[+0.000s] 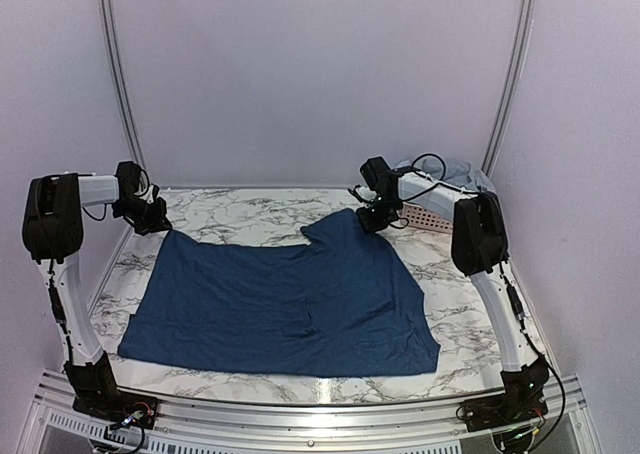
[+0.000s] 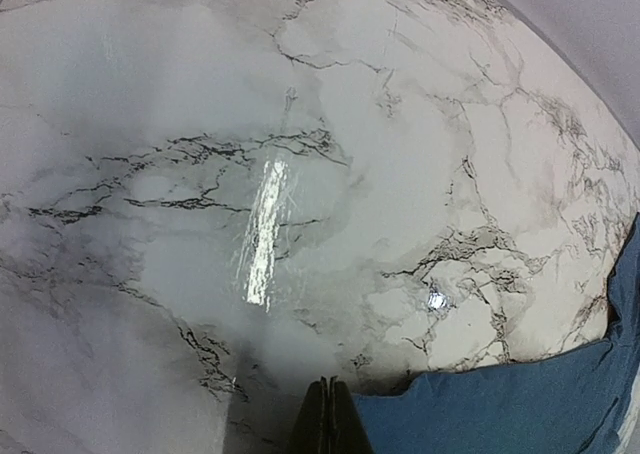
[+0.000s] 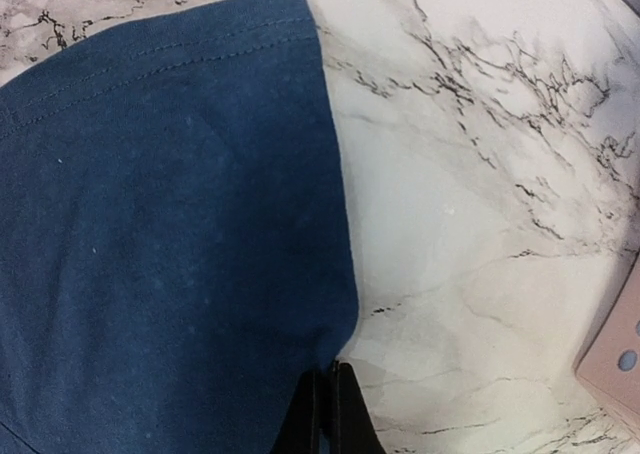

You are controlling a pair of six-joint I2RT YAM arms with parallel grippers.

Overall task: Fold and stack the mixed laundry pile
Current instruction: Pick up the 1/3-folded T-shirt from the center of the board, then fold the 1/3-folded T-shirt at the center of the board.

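Bolted at the near edge of the marble table [image 1: 250, 214], at about 7 and 5 o'clock in the top view: the two arm bases. Just beyond them, spread flat over the middle of the table: the dark navy shirt [image 1: 285, 304], its near hem running roughly from 7 to 5 o'clock, with a few soft creases across the centre.

Farther back, at about 10 o'clock: the left gripper [image 1: 160, 224], low over the shirt's far left corner, which is drawn out to a point there. In the left wrist view, fingers pressed tight together [image 2: 325, 419], no gap, pinching that corner, the blue cloth running away toward 3 o'clock.

At about 1 o'clock: the right gripper [image 1: 372, 219], down on the shirt's raised far right corner. In the right wrist view, fingers likewise together [image 3: 325, 404], clamped on the plain side edge, the fabric puckering into them.

Farthest, at about 2 o'clock: a pink perforated basket [image 1: 430, 217], behind the right arm, holding a grey-blue garment [image 1: 455, 172].
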